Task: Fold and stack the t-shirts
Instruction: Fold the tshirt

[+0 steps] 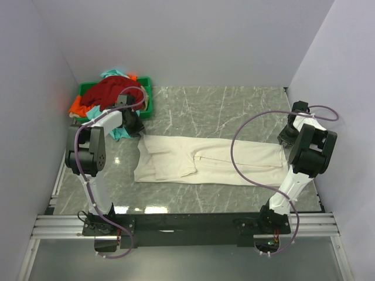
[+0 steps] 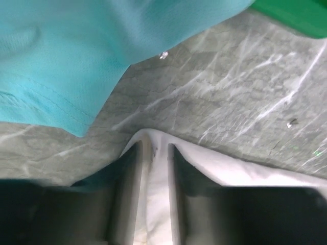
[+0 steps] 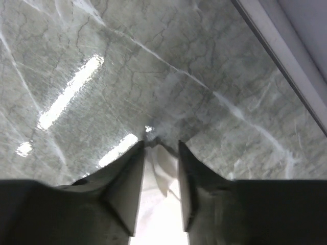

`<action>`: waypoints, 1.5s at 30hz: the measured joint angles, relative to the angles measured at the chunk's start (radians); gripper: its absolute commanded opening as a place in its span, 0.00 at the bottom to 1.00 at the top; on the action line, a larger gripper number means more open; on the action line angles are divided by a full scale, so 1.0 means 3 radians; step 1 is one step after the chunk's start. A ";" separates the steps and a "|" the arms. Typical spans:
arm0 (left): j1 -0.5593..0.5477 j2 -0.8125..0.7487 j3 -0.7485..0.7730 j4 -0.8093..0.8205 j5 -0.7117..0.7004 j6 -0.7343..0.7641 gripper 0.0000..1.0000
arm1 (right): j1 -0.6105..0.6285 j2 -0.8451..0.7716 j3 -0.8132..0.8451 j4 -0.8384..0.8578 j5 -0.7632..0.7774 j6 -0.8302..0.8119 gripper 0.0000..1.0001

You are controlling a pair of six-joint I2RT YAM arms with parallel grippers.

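Jaws on your left gripper [image 2: 153, 149] and right gripper [image 3: 161, 145] stand slightly parted, each straddling a far corner of the cream shirt [image 1: 211, 161], which lies folded flat across the table [image 1: 234, 111]. The red shirt [image 1: 111, 91], teal shirt [image 2: 61, 51] and orange shirt [image 1: 76, 107] are heaped at the green bin [image 1: 146, 88].

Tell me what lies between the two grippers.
The cream-white t-shirt, laid out on the marble table, fills the whole stretch from the left gripper to the right gripper; the top view shows it.
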State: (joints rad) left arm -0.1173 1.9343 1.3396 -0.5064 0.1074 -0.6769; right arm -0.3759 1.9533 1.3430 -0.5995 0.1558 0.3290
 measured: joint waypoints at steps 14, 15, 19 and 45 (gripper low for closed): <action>-0.0122 -0.0652 0.0118 -0.0388 -0.0064 0.0029 0.77 | 0.0155 -0.0690 0.0188 -0.0277 -0.0163 0.0060 0.54; -0.0168 -0.0712 0.0118 -0.0404 -0.0066 0.0023 0.77 | 0.0242 -0.0739 0.0179 -0.0278 -0.0156 0.0066 0.54; -0.0399 -0.0755 0.0195 -0.0449 -0.0024 -0.0005 0.78 | 0.0806 -0.0842 0.0103 -0.0276 -0.0225 0.0099 0.53; -0.0809 0.0225 0.0234 -0.0406 0.0638 -0.0048 0.80 | 0.1645 -0.0454 -0.0629 -0.0103 -0.0993 0.0320 0.50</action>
State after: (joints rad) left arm -0.3599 2.0018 1.4097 -0.6281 0.2989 -0.6914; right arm 0.1177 1.8172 1.1542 -0.6304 -0.1421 0.4252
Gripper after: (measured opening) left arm 0.801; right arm 0.500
